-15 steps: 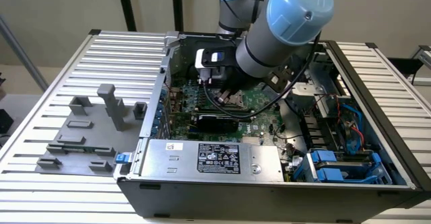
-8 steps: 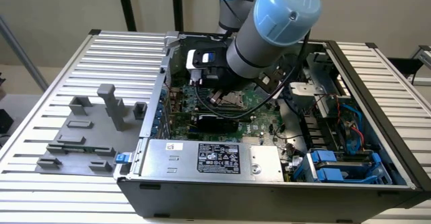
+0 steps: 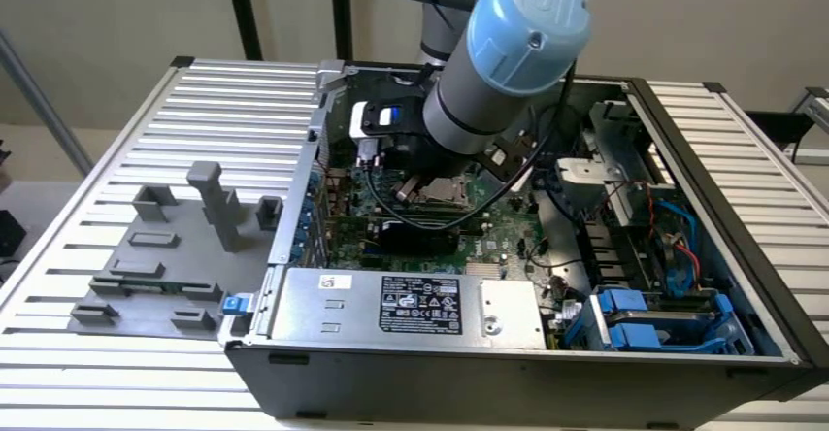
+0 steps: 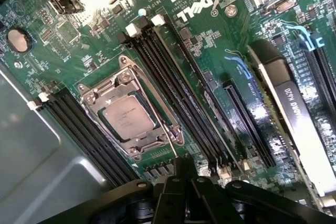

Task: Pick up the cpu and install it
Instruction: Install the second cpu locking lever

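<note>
My hand point(image 4: 181, 192) was closed, fingers together, gripping nothing, hovering just above the motherboard point(image 4: 210, 51). The cpu point(image 4: 127, 117) sat flat inside the metal-framed socket point(image 4: 131, 111), between the dark memory slots point(image 4: 173, 93), apart from my fingers.

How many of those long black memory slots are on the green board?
About 8: four beside the chip socket toward the white logo, four on its opposite side. The arm may hide others.

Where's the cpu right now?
The small square silver-beige cpu sits inside the metal-framed motherboard socket, between two banks of black memory slots. In the exterior view the socket lies mid-case, just under the arm's wrist.
</note>
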Robot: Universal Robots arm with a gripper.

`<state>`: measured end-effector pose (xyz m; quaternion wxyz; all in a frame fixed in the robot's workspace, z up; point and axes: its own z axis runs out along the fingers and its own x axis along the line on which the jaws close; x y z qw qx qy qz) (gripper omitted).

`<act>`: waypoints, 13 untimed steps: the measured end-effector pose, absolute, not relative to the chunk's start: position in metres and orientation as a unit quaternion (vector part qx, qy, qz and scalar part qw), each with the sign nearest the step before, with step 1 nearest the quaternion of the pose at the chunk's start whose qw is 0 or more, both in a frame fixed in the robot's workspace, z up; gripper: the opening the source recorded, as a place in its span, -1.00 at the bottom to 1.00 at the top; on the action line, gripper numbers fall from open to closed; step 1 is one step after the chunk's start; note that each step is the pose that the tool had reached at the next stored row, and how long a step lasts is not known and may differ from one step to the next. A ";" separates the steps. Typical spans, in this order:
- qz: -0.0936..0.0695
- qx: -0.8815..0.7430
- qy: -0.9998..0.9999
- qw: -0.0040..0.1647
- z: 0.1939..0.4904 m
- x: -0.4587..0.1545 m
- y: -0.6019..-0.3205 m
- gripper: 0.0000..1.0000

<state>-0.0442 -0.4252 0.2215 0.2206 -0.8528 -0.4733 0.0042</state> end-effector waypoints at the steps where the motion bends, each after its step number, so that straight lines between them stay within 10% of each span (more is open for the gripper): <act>1: 0.004 -0.853 -0.473 0.221 0.220 -0.044 -0.425 -0.79; 13: 0.007 -0.852 -0.478 0.215 0.207 -0.044 -0.424 -0.79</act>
